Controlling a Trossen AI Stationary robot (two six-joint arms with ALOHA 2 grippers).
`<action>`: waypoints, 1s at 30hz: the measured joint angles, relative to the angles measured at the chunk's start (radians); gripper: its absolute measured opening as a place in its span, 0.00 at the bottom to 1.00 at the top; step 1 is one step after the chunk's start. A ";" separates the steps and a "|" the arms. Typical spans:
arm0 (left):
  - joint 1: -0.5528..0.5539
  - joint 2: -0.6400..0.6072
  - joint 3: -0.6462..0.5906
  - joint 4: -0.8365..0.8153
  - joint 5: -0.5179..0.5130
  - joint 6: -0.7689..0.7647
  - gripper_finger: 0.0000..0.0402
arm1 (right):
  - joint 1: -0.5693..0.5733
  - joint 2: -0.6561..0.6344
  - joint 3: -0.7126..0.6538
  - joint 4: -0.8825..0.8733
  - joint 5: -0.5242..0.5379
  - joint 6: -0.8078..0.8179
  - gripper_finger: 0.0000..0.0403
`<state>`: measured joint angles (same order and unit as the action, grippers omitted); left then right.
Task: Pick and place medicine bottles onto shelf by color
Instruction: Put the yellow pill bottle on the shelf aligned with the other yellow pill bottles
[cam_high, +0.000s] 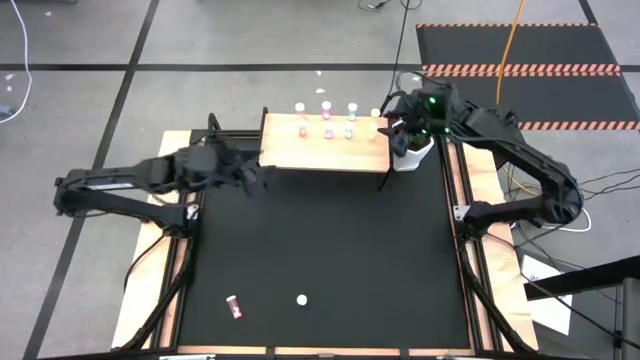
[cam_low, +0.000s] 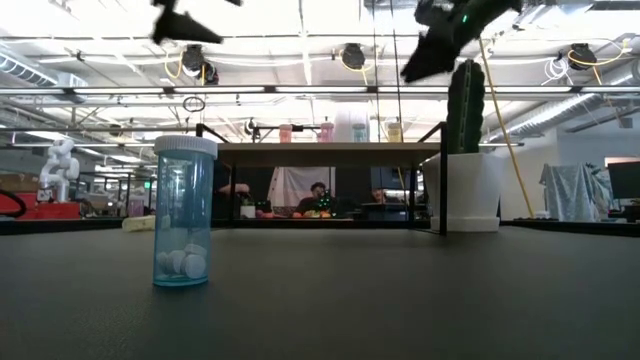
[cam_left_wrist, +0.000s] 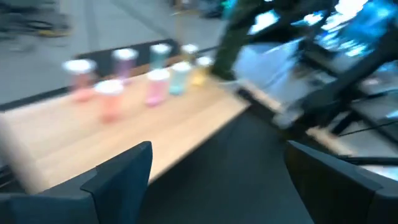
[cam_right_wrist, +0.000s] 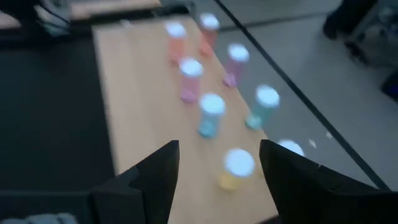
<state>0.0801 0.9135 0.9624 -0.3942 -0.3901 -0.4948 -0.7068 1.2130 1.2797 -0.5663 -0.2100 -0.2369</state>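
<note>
Eight white-capped medicine bottles (cam_high: 327, 120) stand on the light-wood shelf (cam_high: 320, 152), two (cam_high: 234, 307) on the black mat (cam_high: 320, 240); both the left gripper (cam_left_wrist: 217, 171) and right gripper (cam_right_wrist: 217, 163) gape empty.

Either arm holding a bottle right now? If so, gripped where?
Nothing is held. The right gripper has open jaws above a yellow bottle standing on the shelf, with no contact visible. The left gripper is open and empty beside the shelf.

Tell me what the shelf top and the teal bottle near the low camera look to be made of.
Shelf: pale wood, matte, with faint grain; likely plywood or laminate, and its legs look like thin black metal. Teal bottle: clear tinted plastic, probably; glossy and see-through, white tablets visible inside, under a ribbed pale cap.
</note>
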 joint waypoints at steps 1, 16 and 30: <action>-0.007 -0.025 0.006 -0.075 -0.044 -0.006 0.90 | 0.021 -0.021 0.000 -0.003 0.000 0.016 0.54; 0.197 -0.048 -0.097 -0.673 -0.335 -0.527 0.69 | 0.272 -0.146 0.000 -0.021 -0.004 0.133 0.54; 0.622 -0.043 -0.293 -0.565 -0.070 -0.447 0.79 | 0.300 -0.116 -0.002 0.120 -0.002 0.212 0.54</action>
<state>0.7021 0.8701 0.6697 -0.9592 -0.4598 -0.9422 -0.4072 1.0974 1.2781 -0.4465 -0.2115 -0.0246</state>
